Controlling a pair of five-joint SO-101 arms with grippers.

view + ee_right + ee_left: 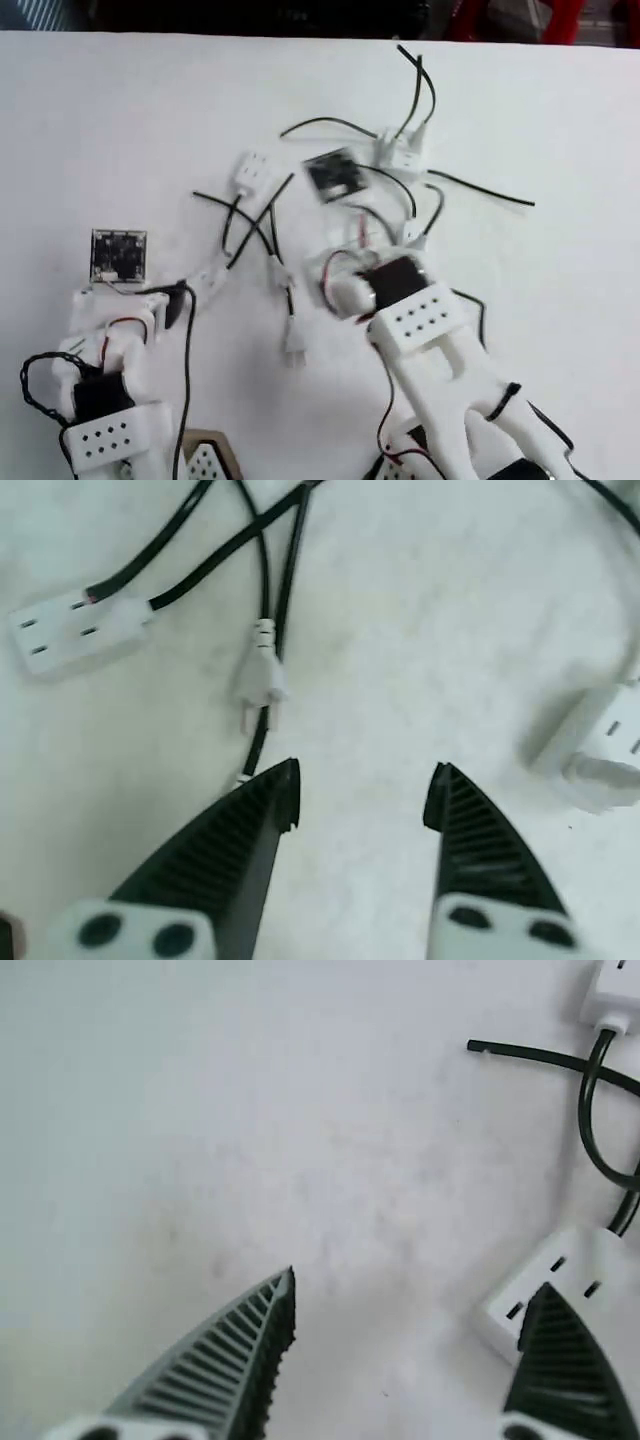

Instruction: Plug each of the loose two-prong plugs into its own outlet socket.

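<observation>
My left gripper [417,1282] is open over bare table, and its far finger tip [555,1345] overlaps a white outlet socket [540,1280] with dark slots. In the high view this gripper [118,256] is at the left, with that socket [207,278] to its right. My right gripper [366,768] is open above the table, just short of a loose white two-prong plug [262,680] on a black cable. Another socket [75,630] lies to one side of it. Two loose plugs [277,268] [292,338] lie mid-table in the high view.
A further white socket [250,172] lies behind the crossing black cables [262,215]. A socket block [400,152] at the back right appears to have a cable plugged in. The right arm's gripper [335,176] is over clear table to the right of the tangle. The far left of the table [90,120] is bare.
</observation>
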